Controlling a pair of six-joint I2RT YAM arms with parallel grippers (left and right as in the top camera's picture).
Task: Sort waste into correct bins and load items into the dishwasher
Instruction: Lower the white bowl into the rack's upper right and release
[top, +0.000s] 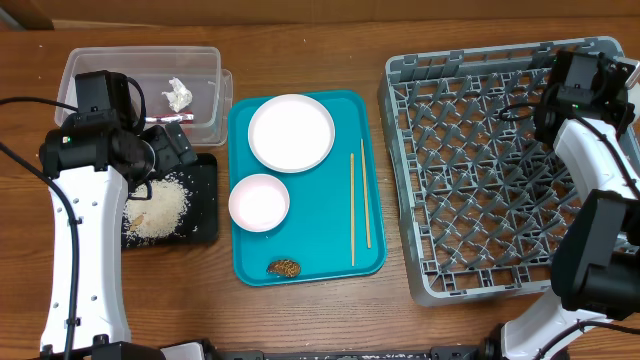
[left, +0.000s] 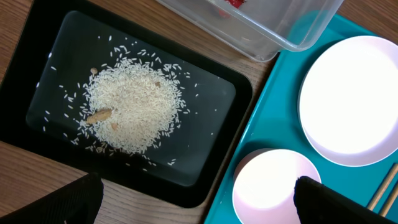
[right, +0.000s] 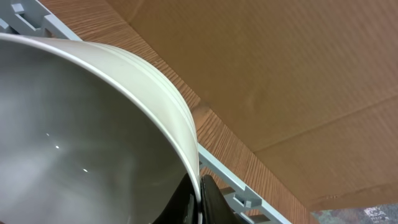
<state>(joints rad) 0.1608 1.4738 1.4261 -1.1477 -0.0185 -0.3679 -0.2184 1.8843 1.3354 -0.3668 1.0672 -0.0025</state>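
My left gripper (left: 202, 205) hangs open over the far end of the black tray (left: 239, 99), which holds a heap of white rice (left: 134, 106). The small white cup (left: 273, 186) lies by its right fingertip (left: 339, 202). On the teal tray (top: 305, 265) lie the white plate (top: 291, 132), the cup (top: 259, 201), two chopsticks (top: 358, 205) and a brown lump (top: 285, 267). The clear tub (top: 90, 70) holds a tissue (top: 178, 93) and a red-and-white wrapper (top: 170, 118). My right gripper (right: 200, 199) is shut on the rim of a pale grey bowl (right: 81, 124) above the grey rack's (top: 480, 170) far right corner.
The rack's back edge (right: 230, 180) runs just under the held bowl, with brown cardboard (right: 280, 68) beyond it. The clear tub's corner (left: 292, 37) overhangs the teal tray. Bare wooden table (top: 310, 320) shows in front of the trays.
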